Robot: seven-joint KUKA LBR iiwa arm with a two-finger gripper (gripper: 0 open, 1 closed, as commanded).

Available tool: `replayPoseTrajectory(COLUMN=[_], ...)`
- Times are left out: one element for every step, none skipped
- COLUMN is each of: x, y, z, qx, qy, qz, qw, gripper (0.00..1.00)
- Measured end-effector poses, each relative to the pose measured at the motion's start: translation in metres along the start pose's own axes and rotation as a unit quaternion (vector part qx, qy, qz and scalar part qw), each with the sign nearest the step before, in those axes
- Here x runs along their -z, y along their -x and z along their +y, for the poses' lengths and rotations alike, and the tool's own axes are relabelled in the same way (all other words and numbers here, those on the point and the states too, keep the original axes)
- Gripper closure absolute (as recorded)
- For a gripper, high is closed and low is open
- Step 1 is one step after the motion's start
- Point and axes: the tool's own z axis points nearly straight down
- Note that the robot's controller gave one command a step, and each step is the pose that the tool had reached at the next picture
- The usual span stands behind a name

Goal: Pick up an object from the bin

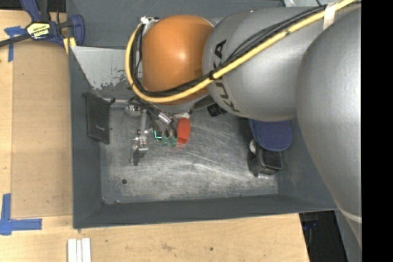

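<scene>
My gripper (151, 139) hangs under the orange dome, low over the bin's floor left of centre. It stands open, one metal finger (140, 142) to the left and the other close to a small red block (183, 129). That block has a green piece (174, 142) at its lower edge and lies just right of the gripper, not between the fingers. A dark flat rectangular thing (98, 117) lies against the left wall, apart from the gripper.
A blue rounded thing (271, 135) and a black-and-white piece (265, 162) lie at the bin's right side, partly under the arm. The arm and dome cover the bin's back half. The floor along the front wall is bare scratched metal.
</scene>
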Motion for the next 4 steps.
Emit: replayPoseTrajectory(x=[0.042, -0.088, -0.099, -0.099], y=[0.032, 0.067, 0.065, 0.024], z=[0.018, -0.025, -0.093, -0.152], qx=[0.044, 0.113, 0.13, 0.076], qy=[0.001, -0.001, 0.001, 0.001], qz=[-0.0065, -0.0011, -0.0051, -0.0093], qw=[0.999, 0.9935, 0.9915, 0.9971], gripper=[0.0, 0.0, 0.0, 0.0])
